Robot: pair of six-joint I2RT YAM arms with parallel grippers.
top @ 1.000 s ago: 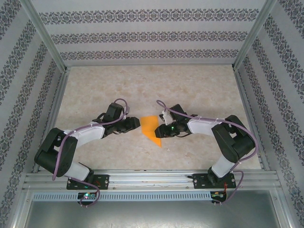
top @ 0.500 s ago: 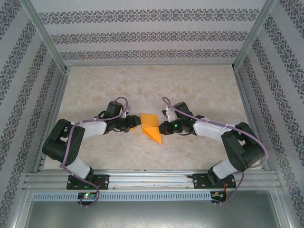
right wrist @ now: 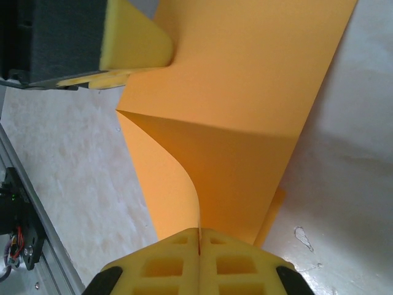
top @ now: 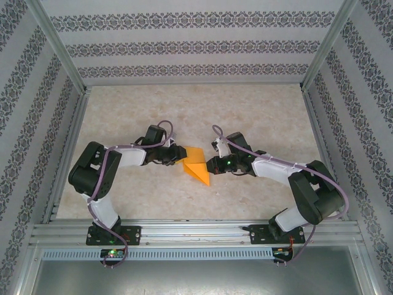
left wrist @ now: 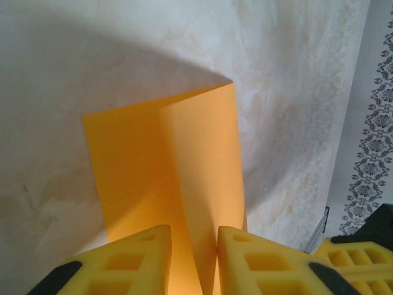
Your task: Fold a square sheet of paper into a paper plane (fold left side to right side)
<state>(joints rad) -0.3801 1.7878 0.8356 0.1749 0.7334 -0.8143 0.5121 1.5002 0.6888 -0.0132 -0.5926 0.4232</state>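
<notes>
The square sheet of paper (top: 196, 165) is bright orange and partly folded, lying mid-table between both grippers. My right gripper (top: 209, 166) is shut on the sheet's right edge; in the right wrist view the paper (right wrist: 245, 92) curls up into the closed fingertips (right wrist: 199, 236). My left gripper (top: 182, 155) is at the sheet's left edge. In the left wrist view its yellow fingers stand apart (left wrist: 194, 258), and a raised flap of the paper (left wrist: 178, 160) runs between them, brushing the right finger (left wrist: 245, 258). One left finger (right wrist: 132, 37) rests against the paper in the right wrist view.
The marbled tabletop (top: 258, 110) stretches out bare behind the arms. Patterned walls and metal frame posts (top: 319, 55) close in the sides and back. An aluminium rail (top: 196, 232) runs along the near edge.
My left gripper has moved right onto the paper's left edge, the left arm folding in. The paper's left part has lifted and creased. The right gripper has shifted slightly back, now holding.
</notes>
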